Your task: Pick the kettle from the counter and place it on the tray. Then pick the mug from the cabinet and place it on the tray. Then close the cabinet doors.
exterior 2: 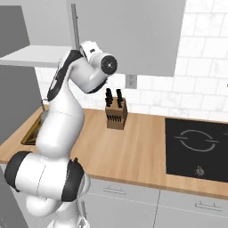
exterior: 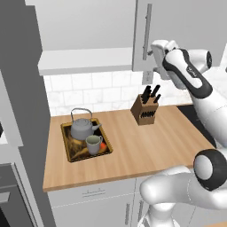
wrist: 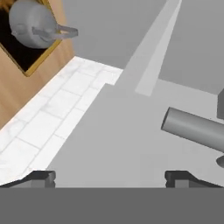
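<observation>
Left base view: squat grey metal kettle [exterior: 82, 128] with thin arched wire handle and short spout, upright in the tray [exterior: 69, 148], at 12 o'clock of the mug [exterior: 93, 144]; small grey-green mug with pale inside, upright, just beside the kettle, an orange-red spot showing at its 3 o'clock on the tray's dark floor. Gold-brown-rimmed tray on the counter [exterior: 146, 146], toward the 9 o'clock side, well apart from the knife block [exterior: 145, 109] near the tiled wall. Right cabinet door [exterior: 168, 31] flat, light grey, with long vertical silver bar handle [exterior: 146, 32]; left side of the cabinet [exterior: 84, 60] open, pale shelf bare.

Arm raised high from the lower right, elbow bent, hand lifted to the lower edge of the door at about 1 o'clock from the knife block. Hand view: gripper [wrist: 113, 177] jaws released, spread wide, nothing between the fingertips [wrist: 41, 177], bar handle close ahead toward 3 o'clock
</observation>
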You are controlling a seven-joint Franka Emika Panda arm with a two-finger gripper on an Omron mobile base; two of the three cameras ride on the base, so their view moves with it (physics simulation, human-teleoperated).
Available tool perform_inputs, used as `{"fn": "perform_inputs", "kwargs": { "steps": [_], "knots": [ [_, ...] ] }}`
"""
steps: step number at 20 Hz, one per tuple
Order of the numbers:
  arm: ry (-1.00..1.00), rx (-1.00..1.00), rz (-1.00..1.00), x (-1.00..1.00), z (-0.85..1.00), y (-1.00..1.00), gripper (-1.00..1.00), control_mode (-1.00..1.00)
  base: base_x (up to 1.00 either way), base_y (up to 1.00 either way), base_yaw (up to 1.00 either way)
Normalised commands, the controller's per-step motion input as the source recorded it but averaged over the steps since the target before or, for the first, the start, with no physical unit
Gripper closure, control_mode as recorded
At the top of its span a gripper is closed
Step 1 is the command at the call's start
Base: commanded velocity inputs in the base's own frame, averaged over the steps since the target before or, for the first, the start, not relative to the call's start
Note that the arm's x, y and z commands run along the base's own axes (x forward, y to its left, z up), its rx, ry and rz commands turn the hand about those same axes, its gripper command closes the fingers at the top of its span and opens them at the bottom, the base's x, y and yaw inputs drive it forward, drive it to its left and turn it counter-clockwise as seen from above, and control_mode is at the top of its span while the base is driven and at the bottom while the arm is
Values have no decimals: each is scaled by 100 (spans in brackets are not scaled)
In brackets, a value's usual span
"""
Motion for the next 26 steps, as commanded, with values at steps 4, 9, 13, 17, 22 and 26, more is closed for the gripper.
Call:
{"fn": "perform_inputs", "kwargs": {
  "steps": [4,9,13,17,22,26],
  "knots": [
    [0,0,-4,63,-3,-25,-100,-100,0,0,0],
    [0,0,-4,66,-9,-24,-100,-100,0,0,0],
    [0,0,-5,66,-20,-20,-100,-100,0,0,0],
    [-4,0,-5,51,-48,-11,-100,-100,0,0,0],
    [-45,-1,-3,-20,-100,8,-100,-100,0,0,0],
    [-77,-5,-6,-76,-91,47,-100,-100,0,0,0]
  ]
}}
